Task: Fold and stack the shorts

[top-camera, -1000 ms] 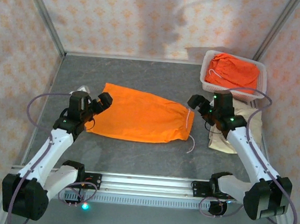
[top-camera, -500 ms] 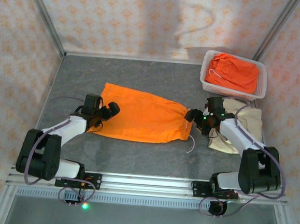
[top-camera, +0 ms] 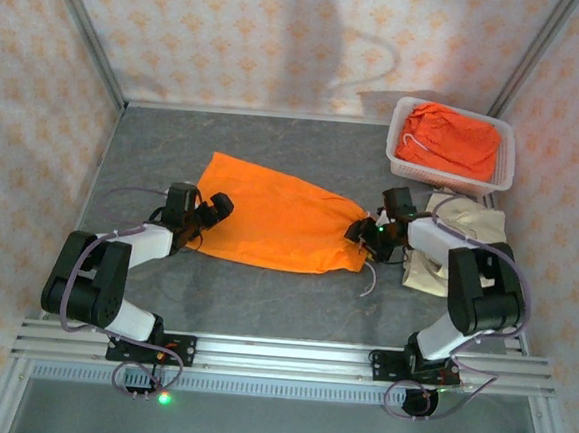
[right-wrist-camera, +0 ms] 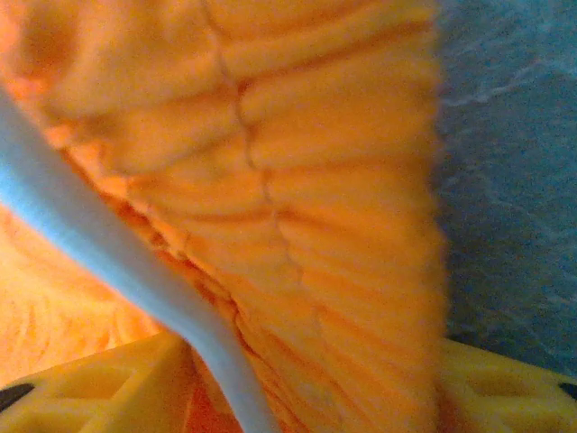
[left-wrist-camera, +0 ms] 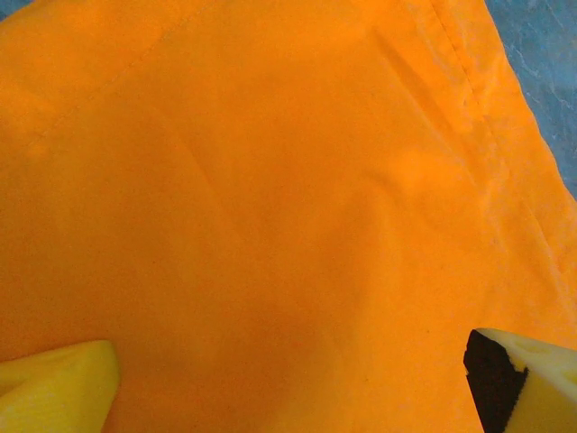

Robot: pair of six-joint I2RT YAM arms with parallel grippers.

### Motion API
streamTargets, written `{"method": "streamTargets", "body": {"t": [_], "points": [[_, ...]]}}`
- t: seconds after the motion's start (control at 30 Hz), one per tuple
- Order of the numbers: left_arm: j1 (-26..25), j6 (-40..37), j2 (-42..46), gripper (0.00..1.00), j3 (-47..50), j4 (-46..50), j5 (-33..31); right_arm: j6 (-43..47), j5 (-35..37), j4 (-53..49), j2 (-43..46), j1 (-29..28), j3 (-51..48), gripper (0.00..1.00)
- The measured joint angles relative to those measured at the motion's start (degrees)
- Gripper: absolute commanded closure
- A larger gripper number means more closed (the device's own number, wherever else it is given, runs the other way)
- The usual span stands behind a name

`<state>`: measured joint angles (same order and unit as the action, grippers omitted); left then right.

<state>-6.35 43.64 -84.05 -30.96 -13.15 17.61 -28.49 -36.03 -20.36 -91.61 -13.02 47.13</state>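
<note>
The fingers (left-wrist-camera: pixel 54 388) of the left gripper (top-camera: pixel 217 208) stand wide apart above the leg end of the orange shorts (top-camera: pixel 274 220) and hold nothing. The right gripper (top-camera: pixel 360 232) is closed on the gathered waistband (right-wrist-camera: pixel 334 225), beside the white drawstring (right-wrist-camera: pixel 135 271). These shorts lie flat in the middle of the table (top-camera: pixel 262 305). Beige shorts (top-camera: pixel 430 278) lie to the right, near the basket (top-camera: pixel 443 175) with another orange pair (top-camera: pixel 451 139).

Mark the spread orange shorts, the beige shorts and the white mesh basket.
orange shorts (top-camera: pixel 279 226): top external view, middle of the flat cloth.
beige shorts (top-camera: pixel 481 230): top external view, upper right part, beside the right arm.
mesh basket (top-camera: pixel 443 175): top external view, near rim.
</note>
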Motion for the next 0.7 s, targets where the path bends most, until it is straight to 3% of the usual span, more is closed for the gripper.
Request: {"method": "streamTargets", "body": {"t": [0.13,0.4,0.7], "points": [[0.0,-0.02,0.04,0.0,0.02,0.0,0.0,-0.04,0.96,-0.83,-2.27,-0.74,2.01,0.61],[0.0,0.0,1.75,0.0,0.44,1.95,0.0,1.01,2.4,-2.58,-5.84,-1.51,5.7,0.98],[0.0,-0.09,11.5,0.0,0.44,11.58,-0.11,3.76,6.29,-4.59,-6.47,-2.21,8.11,1.0]]}}
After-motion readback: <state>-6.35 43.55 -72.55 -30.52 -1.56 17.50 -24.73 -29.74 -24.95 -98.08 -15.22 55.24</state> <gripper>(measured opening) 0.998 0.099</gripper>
